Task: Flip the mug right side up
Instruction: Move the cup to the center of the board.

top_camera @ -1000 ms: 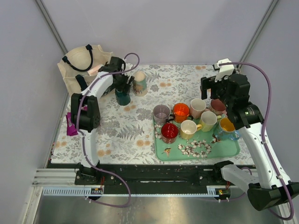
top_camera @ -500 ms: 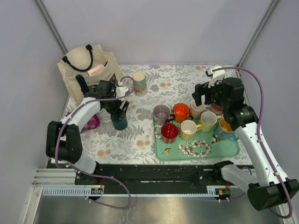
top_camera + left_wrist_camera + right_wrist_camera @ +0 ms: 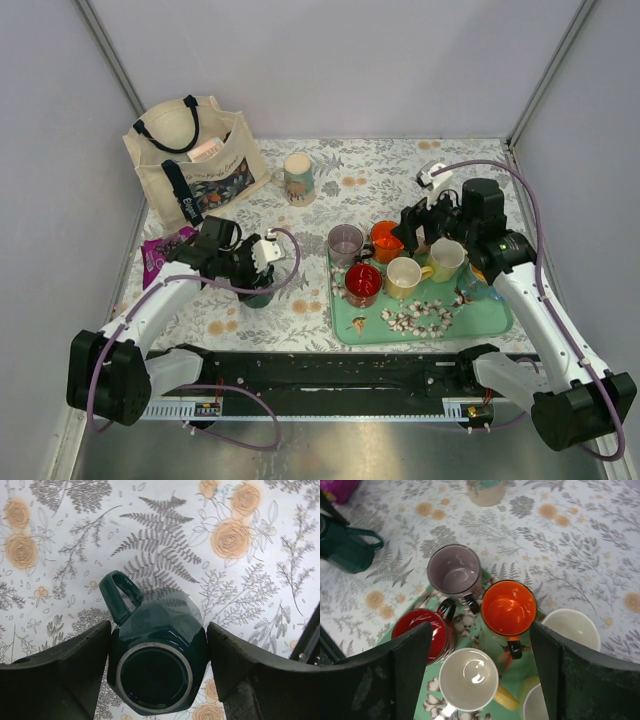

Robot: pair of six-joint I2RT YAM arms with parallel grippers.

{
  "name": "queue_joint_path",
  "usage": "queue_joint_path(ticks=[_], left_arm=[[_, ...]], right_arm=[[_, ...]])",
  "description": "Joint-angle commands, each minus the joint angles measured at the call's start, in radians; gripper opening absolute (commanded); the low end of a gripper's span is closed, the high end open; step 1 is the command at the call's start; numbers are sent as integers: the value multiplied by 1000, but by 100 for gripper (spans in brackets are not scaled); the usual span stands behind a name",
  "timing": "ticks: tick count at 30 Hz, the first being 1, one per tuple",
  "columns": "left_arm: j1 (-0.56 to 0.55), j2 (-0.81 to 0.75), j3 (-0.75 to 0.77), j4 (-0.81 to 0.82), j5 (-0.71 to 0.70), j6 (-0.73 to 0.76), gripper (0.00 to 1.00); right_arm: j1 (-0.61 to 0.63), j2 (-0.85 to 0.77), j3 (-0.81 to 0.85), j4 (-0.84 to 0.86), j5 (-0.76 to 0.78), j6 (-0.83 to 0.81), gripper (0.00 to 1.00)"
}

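The floral-patterned counter (image 3: 330, 190) carries a cream canvas tote bag (image 3: 190, 150) at its far left corner. On its right side is a mint-green rectangular tray (image 3: 490, 322), crowded with upright mugs. The left tool (image 3: 250, 268) sits low over the near-left part of the counter. Its two fingers press opposite sides of the dark green faceted ceramic mug (image 3: 160, 635), base ring facing the wrist camera; whether it touches the counter is unclear. The right tool (image 3: 480, 630) hangs above the tray, fingers spread wide around nothing, over an orange-glazed mug (image 3: 509, 608).
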Motion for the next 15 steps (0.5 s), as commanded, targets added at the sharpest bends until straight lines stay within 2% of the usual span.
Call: queue_joint_path(ticks=[1, 2, 6, 10, 13, 15], left_arm=[[-5, -42, -1, -54, 65, 95, 81], [-7, -46, 15, -56, 56, 57, 99], [-7, -65, 119, -122, 51, -64, 99], [-4, -172, 164, -137, 54, -216, 99], [1, -256, 184, -110, -68, -447, 99], [7, -295, 208, -128, -169, -547, 99]], right_arm=[[41, -5, -6, 7, -215, -148, 88], [65, 3, -3, 1, -236, -177, 89], [174, 107, 57, -25, -281, -268, 90], [279, 231, 118, -25, -313, -406, 91], [342, 340, 175, -53, -327, -522, 93], [383, 420, 232, -91, -338, -592, 93]])
